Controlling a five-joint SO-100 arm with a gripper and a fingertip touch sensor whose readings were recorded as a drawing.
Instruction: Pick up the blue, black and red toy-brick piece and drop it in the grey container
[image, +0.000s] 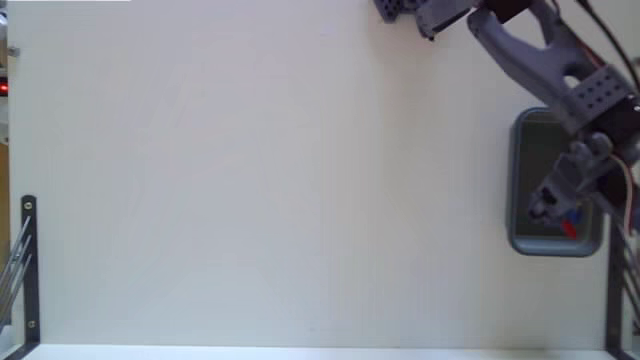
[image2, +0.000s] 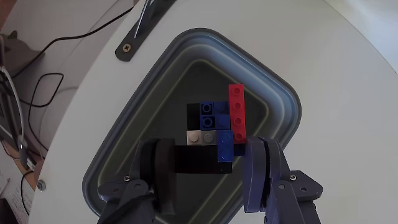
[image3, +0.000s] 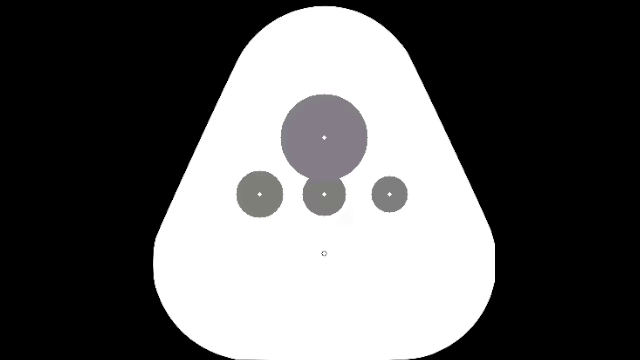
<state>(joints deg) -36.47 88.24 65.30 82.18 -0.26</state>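
White tabletop is lying bare while the pincer, clamped on the toy-brick piece, is hovering over the grey container at the right; only the release is remaining.

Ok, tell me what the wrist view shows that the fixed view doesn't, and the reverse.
Only the wrist view shows the toy-brick piece in detail: red, blue, black and grey-white bricks clamped in the end effector, plus cables at left. Only the fixed view shows the wide bare white table and the arm's links. Both show the end effector above the grey container, with the piece not yet dropped.
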